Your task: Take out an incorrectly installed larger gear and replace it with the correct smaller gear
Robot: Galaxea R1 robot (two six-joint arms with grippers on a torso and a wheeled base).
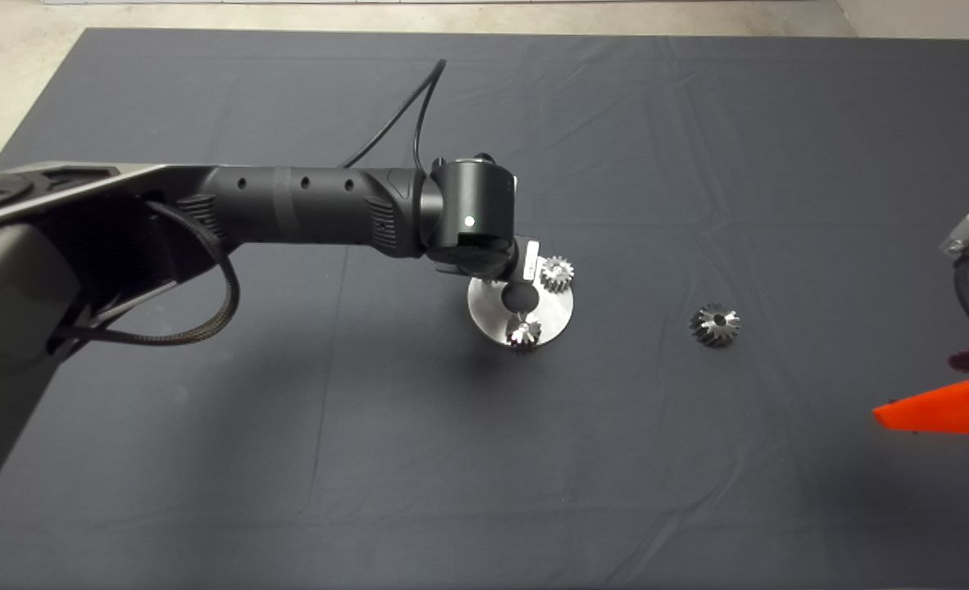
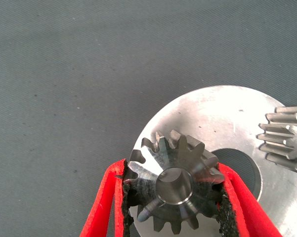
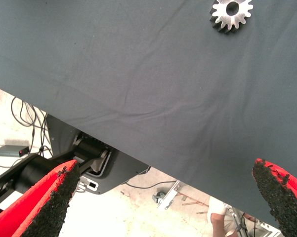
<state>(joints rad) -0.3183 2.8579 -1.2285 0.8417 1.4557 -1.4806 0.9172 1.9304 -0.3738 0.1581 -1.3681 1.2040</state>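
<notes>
My left arm reaches in over a round steel plate in the middle of the mat. In the left wrist view my left gripper is shut on a smaller gear, which is silver and sits over the plate beside its centre hole. Another small gear stands on the plate's far side. Two small silver gears show on the plate in the head view. The larger gear, darker and wider, lies alone on the mat to the plate's right and also shows in the right wrist view.
My right gripper waits open at the mat's right edge, holding nothing. Below the mat's edge the right wrist view shows the robot's base, cables and floor. A cable loops up from the left arm.
</notes>
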